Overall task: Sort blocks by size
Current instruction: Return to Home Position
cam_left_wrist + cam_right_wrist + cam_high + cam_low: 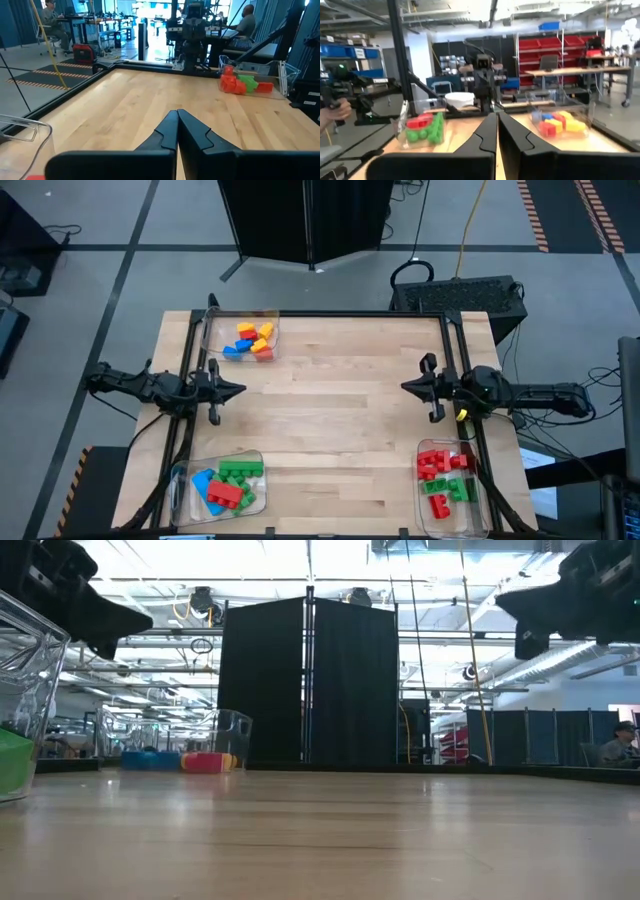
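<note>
Left end effector (232,390) at 9 o'clock, right end effector (410,387) at 3 o'clock: both pressed together, empty. Park level, clear of blocks (252,340).

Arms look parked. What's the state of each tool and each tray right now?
left tool: shut, empty, raised over the table's left side.
right tool: shut, empty, raised over the table's right side.
top tray: upright, holds yellow, orange, blue and red blocks.
bottom-left tray: upright, holds green, red and blue blocks.
bottom-right tray: upright, holds red and green blocks.
</note>
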Available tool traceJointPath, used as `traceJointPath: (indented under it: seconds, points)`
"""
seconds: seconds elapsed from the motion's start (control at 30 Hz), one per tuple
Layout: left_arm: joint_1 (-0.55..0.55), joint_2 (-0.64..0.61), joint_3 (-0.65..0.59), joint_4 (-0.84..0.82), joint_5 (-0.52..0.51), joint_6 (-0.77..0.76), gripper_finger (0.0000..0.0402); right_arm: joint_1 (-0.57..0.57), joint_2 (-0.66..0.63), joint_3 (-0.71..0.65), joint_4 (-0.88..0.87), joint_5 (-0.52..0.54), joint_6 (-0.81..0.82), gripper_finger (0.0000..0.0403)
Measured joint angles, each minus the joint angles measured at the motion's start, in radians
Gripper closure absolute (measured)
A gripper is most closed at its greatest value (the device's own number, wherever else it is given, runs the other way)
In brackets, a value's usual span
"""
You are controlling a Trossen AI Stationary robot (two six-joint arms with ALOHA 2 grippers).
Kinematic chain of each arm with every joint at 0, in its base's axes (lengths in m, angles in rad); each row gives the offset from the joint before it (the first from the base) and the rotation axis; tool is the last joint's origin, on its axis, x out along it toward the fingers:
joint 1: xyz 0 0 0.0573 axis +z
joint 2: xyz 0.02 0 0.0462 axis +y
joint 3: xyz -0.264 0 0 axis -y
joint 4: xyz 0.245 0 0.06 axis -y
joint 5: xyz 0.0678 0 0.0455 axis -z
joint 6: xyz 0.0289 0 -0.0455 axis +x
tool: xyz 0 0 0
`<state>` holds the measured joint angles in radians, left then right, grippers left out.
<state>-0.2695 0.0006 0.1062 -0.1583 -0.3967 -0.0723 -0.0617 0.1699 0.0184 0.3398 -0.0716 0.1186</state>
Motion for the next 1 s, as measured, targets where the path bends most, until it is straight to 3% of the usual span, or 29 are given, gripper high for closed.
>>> traceJointPath:
  seconds: [0.27, 0.43, 1.0]
  points:
    - [0.000, 0.000, 0.000, -0.016, -0.001, 0.000, 0.0394, -0.022, -0.003, -0.004, -0.022, 0.002, 0.005, 0.0403]
    - [0.000, 0.000, 0.000, -0.045, -0.053, 0.000, 0.0394, -0.031, -0.019, -0.004, -0.046, -0.005, 0.007, 0.0403]
    - [0.000, 0.000, 0.000, -0.040, -0.023, 0.007, 0.0394, -0.031, -0.170, -0.004, -0.214, -0.007, 0.013, 0.0403]
